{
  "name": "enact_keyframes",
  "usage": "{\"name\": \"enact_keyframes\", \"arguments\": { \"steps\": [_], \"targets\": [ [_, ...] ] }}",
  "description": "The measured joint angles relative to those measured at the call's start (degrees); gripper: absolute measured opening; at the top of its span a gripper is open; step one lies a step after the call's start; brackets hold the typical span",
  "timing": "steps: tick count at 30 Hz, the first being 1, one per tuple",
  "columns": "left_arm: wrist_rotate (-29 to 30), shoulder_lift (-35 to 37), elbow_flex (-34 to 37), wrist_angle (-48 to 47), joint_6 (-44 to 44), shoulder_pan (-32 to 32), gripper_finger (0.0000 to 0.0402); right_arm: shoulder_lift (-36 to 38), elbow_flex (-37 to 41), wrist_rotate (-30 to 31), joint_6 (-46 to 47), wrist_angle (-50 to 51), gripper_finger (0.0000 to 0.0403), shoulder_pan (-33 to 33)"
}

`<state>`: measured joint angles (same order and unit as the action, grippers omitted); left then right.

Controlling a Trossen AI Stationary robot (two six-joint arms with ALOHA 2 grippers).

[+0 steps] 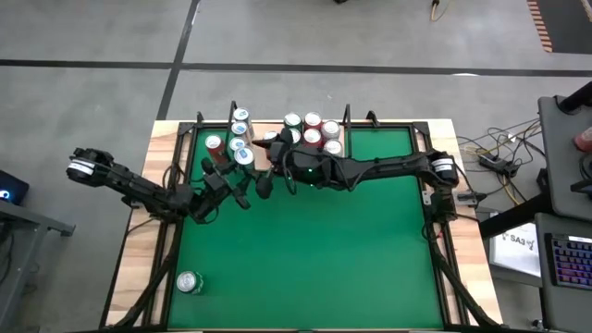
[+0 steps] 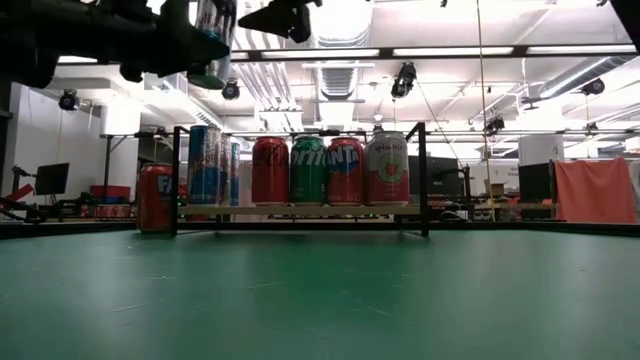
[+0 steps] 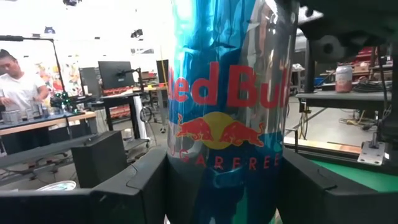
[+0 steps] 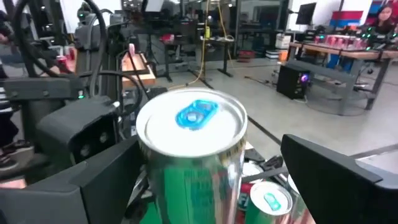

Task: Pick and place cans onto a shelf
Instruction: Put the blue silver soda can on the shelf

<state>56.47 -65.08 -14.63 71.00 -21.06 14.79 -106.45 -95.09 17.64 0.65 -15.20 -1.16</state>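
I've got the left gripper (image 3: 224, 186) with its jaws clamped on a blue can (image 3: 227, 106), held high near the shelf (image 2: 300, 211) at the table's far edge for placing, while the right gripper (image 4: 205, 180), jaws apart, straddles the same can (image 4: 193, 155) there.

Between my left gripper's (image 3: 217, 186) matt black plastic fingers (image 3: 134, 186) I see a Red Bull can (image 3: 227, 106), glossy blue-and-silver metal, mirror-smooth. Between the right gripper's (image 4: 205, 180) matt dark fingers (image 4: 93, 180) the same can (image 4: 193, 155) shows a brushed silver metal top with a shiny blue tab. The shelf (image 2: 300, 211) looks like pale bare wood with thin black wire uprights. The table (image 2: 320, 300) is matt green, faintly scuffed.
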Motion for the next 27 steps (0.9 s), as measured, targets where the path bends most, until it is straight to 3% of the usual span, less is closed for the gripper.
{"name": "enact_keyframes", "arguments": {
  "steps": [7,15,23,27],
  "targets": [
    [0.03,-0.42,0.0,0.22,0.55,0.0,0.0202,-1.71,-3.18,-0.01,-1.86,0.17,0.0354,-0.01],
    [0.19,-0.46,-0.33,0.04,0.59,-0.04,0.0219,-1.75,-3.43,-0.17,-1.21,1.46,0.0228,0.03],
    [0.19,-0.46,-0.33,0.01,0.77,-0.04,0.0236,-1.75,-3.52,-0.15,-0.92,1.64,0.0223,0.01],
    [1.12,-0.46,-0.33,0.01,1.95,0.04,0.0263,-1.78,-3.67,-0.12,-0.59,1.71,0.0223,0.01]
  ]
}}
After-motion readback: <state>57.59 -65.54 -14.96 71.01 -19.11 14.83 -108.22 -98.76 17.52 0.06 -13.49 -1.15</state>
